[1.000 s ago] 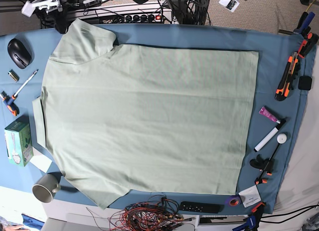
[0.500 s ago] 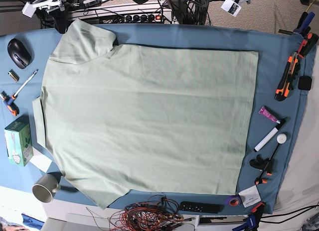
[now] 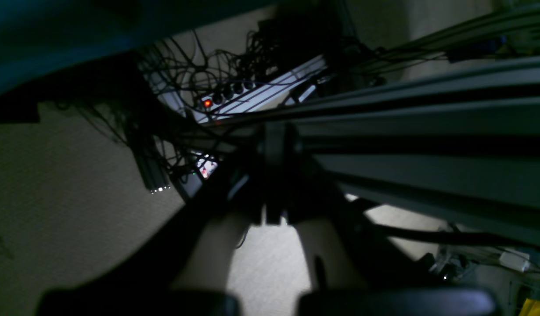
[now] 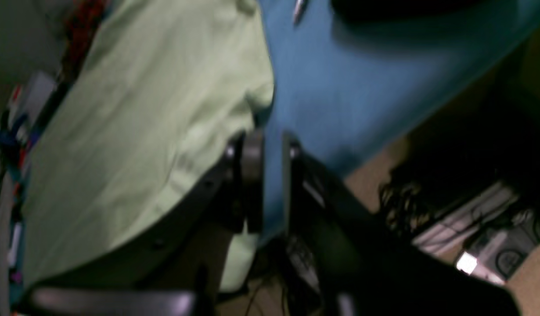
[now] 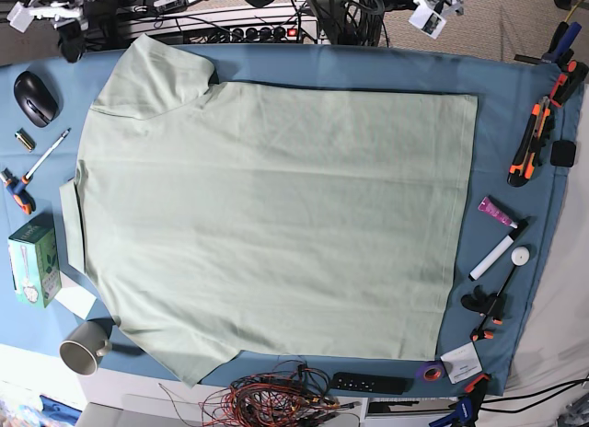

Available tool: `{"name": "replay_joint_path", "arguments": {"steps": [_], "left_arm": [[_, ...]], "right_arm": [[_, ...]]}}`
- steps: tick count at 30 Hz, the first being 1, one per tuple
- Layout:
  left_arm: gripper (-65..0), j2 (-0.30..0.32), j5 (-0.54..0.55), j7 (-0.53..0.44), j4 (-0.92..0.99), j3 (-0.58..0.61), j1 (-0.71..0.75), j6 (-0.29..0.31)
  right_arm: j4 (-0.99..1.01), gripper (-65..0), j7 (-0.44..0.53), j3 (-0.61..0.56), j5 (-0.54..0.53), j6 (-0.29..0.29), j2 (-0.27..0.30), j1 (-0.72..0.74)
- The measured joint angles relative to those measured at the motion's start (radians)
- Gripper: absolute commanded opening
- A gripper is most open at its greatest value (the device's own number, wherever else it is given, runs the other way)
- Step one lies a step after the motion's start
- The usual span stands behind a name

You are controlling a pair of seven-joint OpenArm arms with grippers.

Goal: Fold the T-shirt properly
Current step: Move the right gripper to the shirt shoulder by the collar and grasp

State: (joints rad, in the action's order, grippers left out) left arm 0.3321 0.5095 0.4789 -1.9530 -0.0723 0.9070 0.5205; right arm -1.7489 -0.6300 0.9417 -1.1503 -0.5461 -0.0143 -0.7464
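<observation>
The pale sage-green T-shirt [image 5: 276, 206] lies flat and spread out on the teal-blue tablecloth [image 5: 515, 105], with the sleeves at the left and the hem at the right. My right gripper [image 5: 66, 36] hangs off the table's far left corner, beyond the upper sleeve. In the right wrist view its jaws [image 4: 270, 175] stand nearly together with nothing between them, above the sleeve edge [image 4: 252, 92]. My left gripper [image 5: 431, 11] is behind the far edge at the right. In the dark left wrist view its jaws [image 3: 274, 175] are together and empty, over the floor.
A mouse [image 5: 35, 98], pen [image 5: 46, 155], green box [image 5: 34, 259] and mug [image 5: 85, 346] line the left side. A utility knife [image 5: 532, 142], marker [image 5: 497, 252] and clamps sit at the right. A wire tangle [image 5: 276, 399] and remote [image 5: 370, 383] lie at the front edge.
My right gripper has moved left along the table's far edge, away from the upper sleeve. The left gripper has shifted slightly. The shirt has not moved.
</observation>
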Motion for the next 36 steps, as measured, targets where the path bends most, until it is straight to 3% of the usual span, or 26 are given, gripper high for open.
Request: {"name": "replay_joint_path", "arguments": {"steps": [3, 14, 17, 21, 26, 31, 36], "left_arm": [[-64.5, 0.0, 0.0, 0.004, 0.0, 0.0, -0.007, 0.0], [-64.5, 0.0, 0.0, 0.008, 0.0, 0.0, -0.007, 0.0], [-64.5, 0.0, 0.0, 0.008, 0.0, 0.0, -0.008, 0.0], [-64.5, 0.0, 0.0, 0.008, 0.0, 0.0, -0.01, 0.0], [-64.5, 0.0, 0.001, 0.008, 0.0, 0.0, -0.027, 0.0], [-64.4, 0.0, 0.0, 0.011, 0.0, 0.0, -0.025, 0.0], [-52.8, 0.0, 0.0, 0.011, 0.001, 0.0, -0.024, 0.0]], "right_arm": [[0.0, -48.0, 0.003, 0.0, 0.021, 0.007, -0.001, 0.002], [0.0, -48.0, 0.045, 0.0, 0.028, 0.019, -0.003, 0.01], [0.0, -48.0, 0.059, 0.0, 0.102, 0.02, -0.003, 0.016], [0.0, -44.8, 0.059, 0.0, 0.114, 0.019, -0.002, 0.031], [0.0, -44.7, -0.016, -0.002, 0.089, 0.019, -0.003, 0.04], [0.0, -44.7, -0.012, -0.061, 0.092, 0.023, -0.003, 0.042], [0.0, -44.7, 0.004, -0.13, 0.152, 0.023, -0.003, 0.057]]}}
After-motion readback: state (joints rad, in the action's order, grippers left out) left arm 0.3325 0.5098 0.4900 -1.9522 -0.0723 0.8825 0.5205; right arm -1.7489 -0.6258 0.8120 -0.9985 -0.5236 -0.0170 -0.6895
